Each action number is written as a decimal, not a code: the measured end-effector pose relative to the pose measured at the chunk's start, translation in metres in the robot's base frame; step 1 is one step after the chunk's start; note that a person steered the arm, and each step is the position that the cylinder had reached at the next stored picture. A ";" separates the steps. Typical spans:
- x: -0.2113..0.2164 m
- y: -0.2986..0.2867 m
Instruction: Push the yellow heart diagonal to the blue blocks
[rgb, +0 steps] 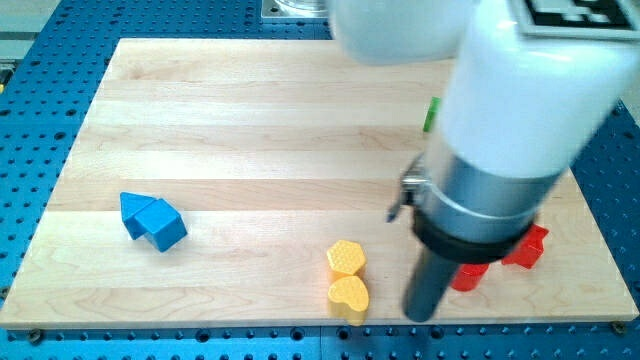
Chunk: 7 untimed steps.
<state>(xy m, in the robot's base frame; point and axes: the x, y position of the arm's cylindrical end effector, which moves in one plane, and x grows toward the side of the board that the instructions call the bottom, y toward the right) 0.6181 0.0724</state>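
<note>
Heart (349, 296), yellow, low on the board (250, 150), close to the bottom edge and a little right of centre. Lobes toward the view's left, point toward the view's right, so long axis roughly left to right; exact tilt hard to judge. Just above it, touching or nearly so, a yellow hexagon (346, 258).

Blue blocks (152, 220) well apart from the heart, far toward the view's left: two pieces pressed together, a cube-like one at lower right and a wedge-like one at upper left, exact shapes hard to make out.

No pincer here, only a rod: nothing to open, nothing gripped. My tip (421, 318) down near the bottom edge, just right of the heart with a narrow strip of bare wood between, not touching it. Same height in the view as the heart's lower half.

Behind the rod, to the view's right, red blocks (527, 247), partly hidden by the arm, shapes unclear. Sliver of a green block (431, 114) showing at the arm's left edge, higher up. Blue pegboard (40, 130) around the board.
</note>
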 end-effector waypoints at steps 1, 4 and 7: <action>0.000 -0.076; -0.049 -0.199; 0.001 -0.132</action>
<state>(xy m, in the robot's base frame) 0.6189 -0.0595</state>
